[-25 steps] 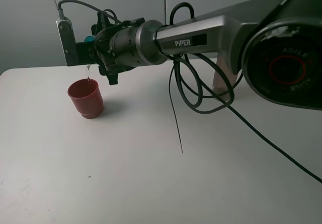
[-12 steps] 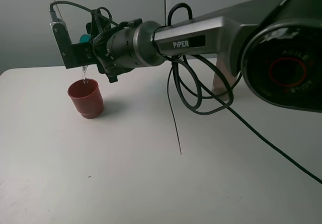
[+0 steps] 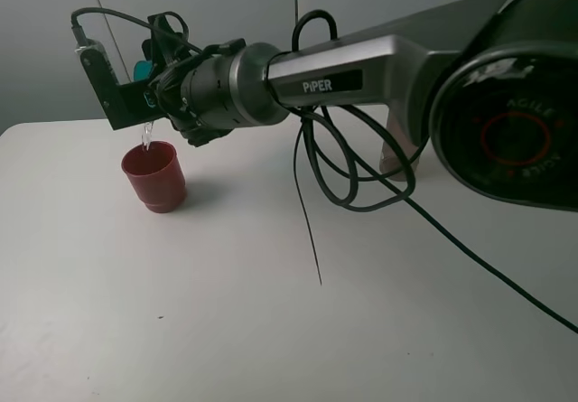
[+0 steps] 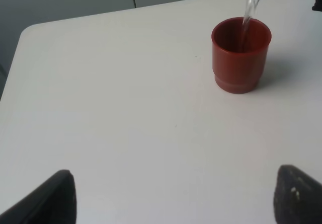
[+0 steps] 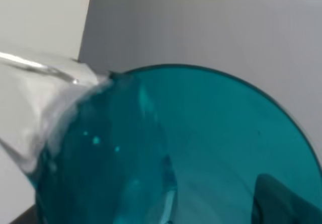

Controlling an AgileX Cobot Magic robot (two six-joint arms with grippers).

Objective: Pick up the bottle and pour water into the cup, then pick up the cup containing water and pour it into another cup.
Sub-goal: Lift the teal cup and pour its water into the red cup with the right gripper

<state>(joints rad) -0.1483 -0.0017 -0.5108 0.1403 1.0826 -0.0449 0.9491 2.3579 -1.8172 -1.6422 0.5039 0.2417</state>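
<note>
You had the right gripper (image 3: pixel 135 90) pinching the teal cup (image 3: pixel 143 66), tipped over above the red-brown cup (image 3: pixel 154 176) near the table's (image 3: pixel 271 312) far left edge. Compared with a second earlier, your wrist had rolled further and the whole gripper had lifted and shifted a little leftward, so the teal cup sat higher and more steeply tilted. A thin stream of water (image 3: pixel 146 135) fell from its lip into the red-brown cup, which had not moved. In the right wrist view the teal cup (image 5: pixel 171 148) filled the picture, with water (image 5: pixel 45 113) sliding over its rim. The left wrist view showed the red-brown cup (image 4: pixel 240 54) upright with the stream (image 4: pixel 250 5) entering it; the left gripper's dark fingertips (image 4: pixel 55 196) stood spread wide, holding nothing. The bottle stood partly hidden behind the arm.
</note>
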